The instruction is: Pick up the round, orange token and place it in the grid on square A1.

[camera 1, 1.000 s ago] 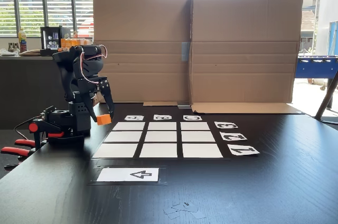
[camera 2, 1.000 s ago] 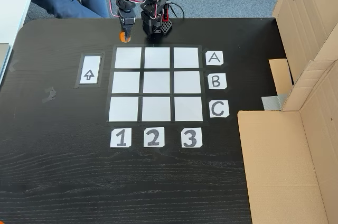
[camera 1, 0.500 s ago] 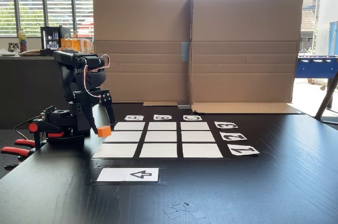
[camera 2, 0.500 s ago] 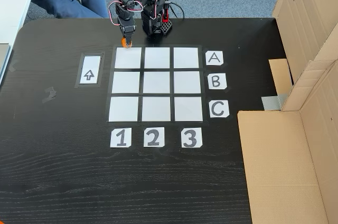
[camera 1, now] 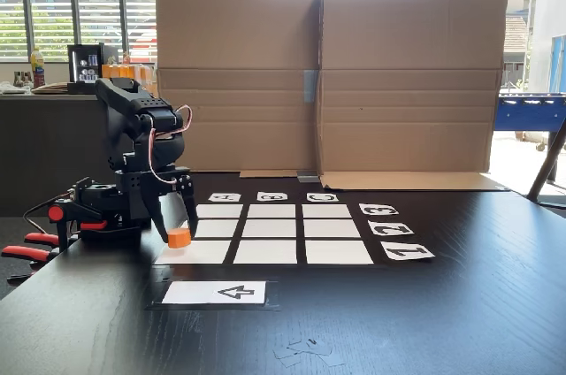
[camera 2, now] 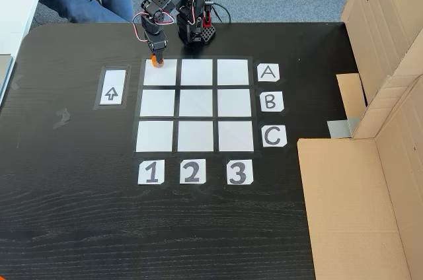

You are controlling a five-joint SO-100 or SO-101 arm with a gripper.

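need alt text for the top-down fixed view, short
A black robot arm's tool holds an orange token at the far left corner of square A1 in a 3x3 white grid on a black table. Cards A-C and 1-3 edge the grid.

table: we see a black wood-grain table (camera 2: 79,227).
on it: the grid (camera 2: 195,105), label cards beside it, arrow card (camera 2: 112,87) left of the grid, cardboard (camera 2: 350,207) right.

Daylight pours in from the windows (camera 1: 80,3) behind me in a fixed view, blown out white up top, so my arm sits half silhouetted. The dark surface (camera 1: 442,322) picks up a soft sheen there. In the other fixed view the light's even, shadows faint, everything sharp, no edge warping.
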